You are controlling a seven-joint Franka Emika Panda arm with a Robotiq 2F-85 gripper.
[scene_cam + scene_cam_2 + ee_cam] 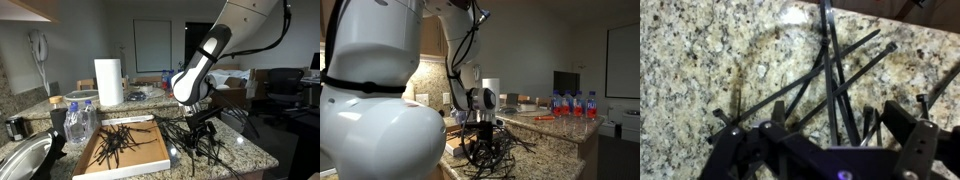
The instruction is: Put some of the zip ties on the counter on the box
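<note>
The gripper (201,122) is hanging wide open over the loose zip ties (208,142), which are lying on the surface (248,152) just beside the box (150,157) — a pickup is starting, I'd say. Next it's needing to sink lower and pinch a few strands.

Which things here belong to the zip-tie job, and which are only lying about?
Job: thin black plastic zip ties on the speckled granite counter; flat tan cardboard box; open gripper.
Lying about: white paper towel roll; clear plastic bottle; round metal bowl.
</note>
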